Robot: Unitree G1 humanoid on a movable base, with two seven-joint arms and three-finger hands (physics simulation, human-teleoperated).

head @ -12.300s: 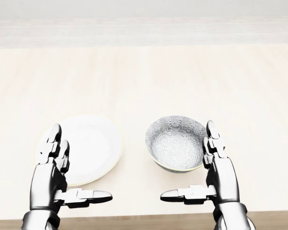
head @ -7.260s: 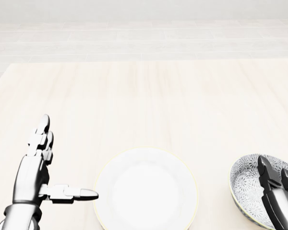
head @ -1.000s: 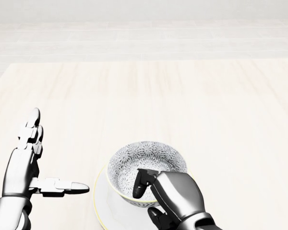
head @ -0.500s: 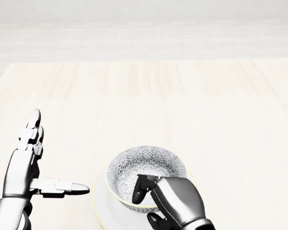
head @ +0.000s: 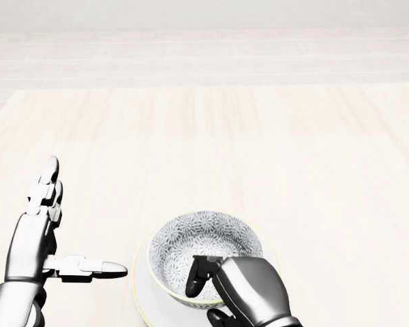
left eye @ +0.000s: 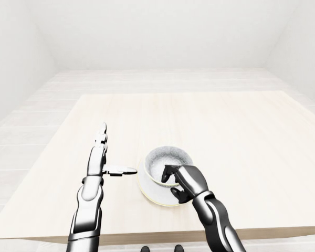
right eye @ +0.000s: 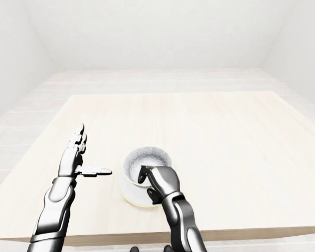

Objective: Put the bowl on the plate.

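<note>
Now: patterned bowl (head: 203, 248) over white plate (head: 142, 289), gripped.
My right hand (head: 249, 289) pinches its near rim for lowering; left hand (head: 37, 235) open, empty, aside.

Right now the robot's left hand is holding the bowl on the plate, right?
Not quite: it's the right hand whose fingers grip the bowl over the plate. The head view shows the left hand open, off to the side.

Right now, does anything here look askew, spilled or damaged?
Nothing stands out. The grey patterned bowl sits upright over the white round plate, unspilled and intact. The right hand grips the bowl's near rim. The left hand is open beside the plate, touching nothing, on the pale wooden table.
</note>
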